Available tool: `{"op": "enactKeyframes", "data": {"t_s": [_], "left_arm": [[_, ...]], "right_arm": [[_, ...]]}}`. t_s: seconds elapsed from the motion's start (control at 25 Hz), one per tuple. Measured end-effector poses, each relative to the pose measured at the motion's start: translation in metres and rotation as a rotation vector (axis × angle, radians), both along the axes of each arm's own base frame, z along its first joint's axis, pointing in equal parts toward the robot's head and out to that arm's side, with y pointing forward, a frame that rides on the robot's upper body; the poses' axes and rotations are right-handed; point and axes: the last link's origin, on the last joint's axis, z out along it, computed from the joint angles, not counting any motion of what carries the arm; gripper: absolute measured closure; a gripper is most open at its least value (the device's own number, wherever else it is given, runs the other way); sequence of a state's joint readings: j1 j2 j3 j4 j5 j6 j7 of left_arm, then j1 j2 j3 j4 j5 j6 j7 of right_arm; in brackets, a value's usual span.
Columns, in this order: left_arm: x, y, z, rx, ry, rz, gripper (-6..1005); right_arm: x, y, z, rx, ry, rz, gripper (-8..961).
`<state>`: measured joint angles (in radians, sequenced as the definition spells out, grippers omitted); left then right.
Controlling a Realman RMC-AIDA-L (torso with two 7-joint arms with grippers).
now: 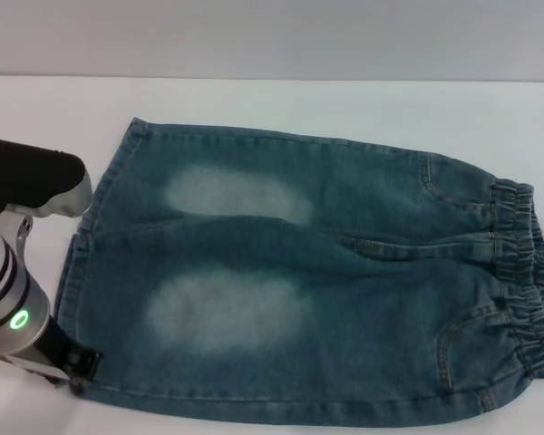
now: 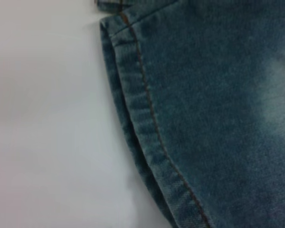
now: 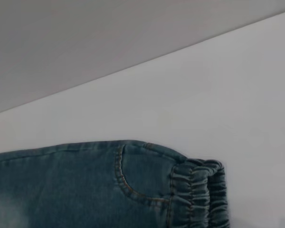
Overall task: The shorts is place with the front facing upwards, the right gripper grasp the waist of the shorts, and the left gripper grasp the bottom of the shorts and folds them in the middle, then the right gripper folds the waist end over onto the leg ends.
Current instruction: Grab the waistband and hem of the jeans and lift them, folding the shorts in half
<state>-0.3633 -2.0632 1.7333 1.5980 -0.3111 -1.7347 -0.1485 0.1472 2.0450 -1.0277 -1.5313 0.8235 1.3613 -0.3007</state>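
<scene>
While I look down from the head view, I find the shorts (image 1: pixel 317 290) spread flat on the white bench (image 1: pixel 281 101), front side up, with two pale faded ovals on the legs. The waist (image 1: pixel 526 281), gathered and ruffled, lies at the robot's right; the bottom (image 1: pixel 95 227), a straight stitched hem, lies at the robot's left. The left claw (image 1: pixel 80 370) sits at the near left corner of the hem, its black tip touching or just beside the denim edge, its wrist showing a green ring. I cannot tell from this view how far its fingers are parted, nor whether they have hold of the cloth. The right claw does not appear in this view.

From the left wrist view, I see only the hem (image 2: pixel 147 128) with its tan stitch line running along the folded edge, lying flat against the bench (image 2: pixel 47 123). None of the claw's fingers show here.

From the right wrist view, I see the far corner of the shorts (image 3: pixel 76 185), a curved pocket seam (image 3: pixel 126 183) and the end of the ruffled waist (image 3: pixel 199 194), all resting on the bench (image 3: pixel 218 95). None of that claw's fingers show either, so I cannot tell its state.
</scene>
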Motion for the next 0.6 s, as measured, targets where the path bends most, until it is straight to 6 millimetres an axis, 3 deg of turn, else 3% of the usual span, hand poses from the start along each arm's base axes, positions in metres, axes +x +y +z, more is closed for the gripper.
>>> {"op": "enactKeyframes", "data": {"t_s": [0.44,0.6], "left_arm": [[0.01,0.002,0.0,-0.008,-0.005,-0.035,879],[0.014,0.005,0.0,-0.008,-0.006,-0.05,892]], "right_arm": [[0.006,-0.013,-0.011,-0.039,0.033,-0.041,389],[0.013,-0.022,-0.019,-0.06,0.053,-0.072,389]]}}
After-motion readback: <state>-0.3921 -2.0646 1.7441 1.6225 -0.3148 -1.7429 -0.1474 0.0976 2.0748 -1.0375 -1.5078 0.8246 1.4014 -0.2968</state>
